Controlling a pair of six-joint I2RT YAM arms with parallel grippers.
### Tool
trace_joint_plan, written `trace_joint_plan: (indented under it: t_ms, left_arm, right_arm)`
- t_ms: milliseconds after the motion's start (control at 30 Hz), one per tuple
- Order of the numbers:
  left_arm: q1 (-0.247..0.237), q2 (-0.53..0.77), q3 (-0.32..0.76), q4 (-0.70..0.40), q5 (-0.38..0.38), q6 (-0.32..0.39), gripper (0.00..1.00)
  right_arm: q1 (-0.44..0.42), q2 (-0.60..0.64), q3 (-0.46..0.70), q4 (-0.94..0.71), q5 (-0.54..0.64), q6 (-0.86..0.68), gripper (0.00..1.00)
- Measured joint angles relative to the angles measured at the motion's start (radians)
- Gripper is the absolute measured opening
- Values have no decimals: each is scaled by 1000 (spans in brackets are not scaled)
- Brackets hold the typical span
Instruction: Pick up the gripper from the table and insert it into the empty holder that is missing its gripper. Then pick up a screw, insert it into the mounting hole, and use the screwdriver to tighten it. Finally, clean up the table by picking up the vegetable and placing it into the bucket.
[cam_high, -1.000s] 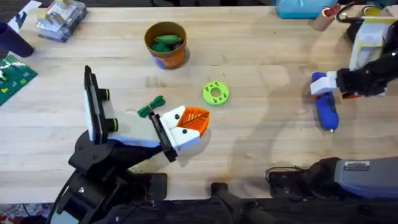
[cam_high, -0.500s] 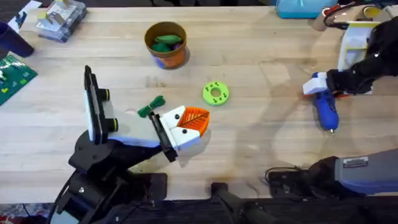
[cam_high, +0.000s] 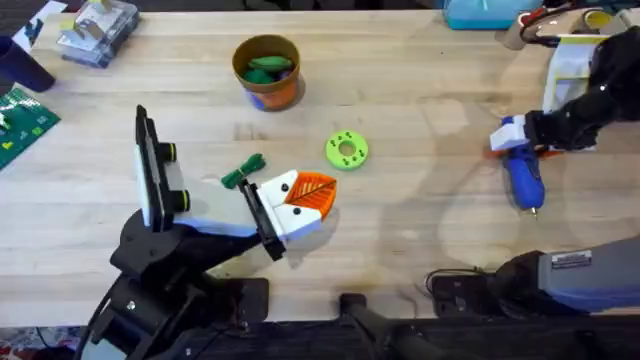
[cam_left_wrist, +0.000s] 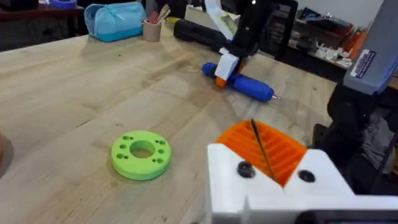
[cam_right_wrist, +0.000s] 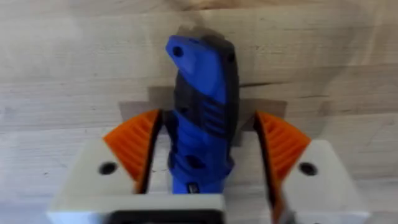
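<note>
Down at the near edge of the table, the left gripper (cam_high: 290, 205) carries nothing; the white blocks and orange fingers are its own. The left gripper is closed. Just beyond it lies the green vegetable (cam_high: 243, 172), and a little right of that the light-green ring (cam_high: 347, 150) sits on bare wood.

Over by the right edge, the right gripper (cam_high: 520, 140) is down at the screwdriver (cam_high: 523, 172). The wrist view shows it best: the blue body (cam_right_wrist: 200, 112) stands between the two orange pads (cam_right_wrist: 138, 146), a small gap on each side, so the jaws are spread around it, not yet squeezing.

Here is what matters: the screwdriver's long axis runs from the far side toward the near edge, tip pointing near, and the gripper straddles its far, thick end crosswise. The right arm is by far the nearer one. Closing should do it, I'd say.

Far side, left of centre: the bucket (cam_high: 267, 72), green pieces inside.
</note>
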Motion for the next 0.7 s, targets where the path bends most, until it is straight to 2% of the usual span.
trace_joint_plan:
  t_ms: [67, 200, 233, 533, 700]
  left_arm:
    - [0, 0, 0, 0, 0, 0, 14]
    - [0, 0, 0, 0, 0, 0, 14]
    - [0, 0, 0, 0, 0, 0, 14]
    - [0, 0, 0, 0, 0, 0, 14]
    - [0, 0, 0, 0, 0, 0, 14]
  right_arm:
    - [-1, 1, 0, 8, 4, 1, 676]
    - [-1, 11, 2, 23, 17, 2, 105]
    - [-1, 13, 3, 24, 17, 10, 39]
    - [1, 10, 20, -36, -16, 97, 26]
    - [3, -62, 52, -82, -34, 126, 26]
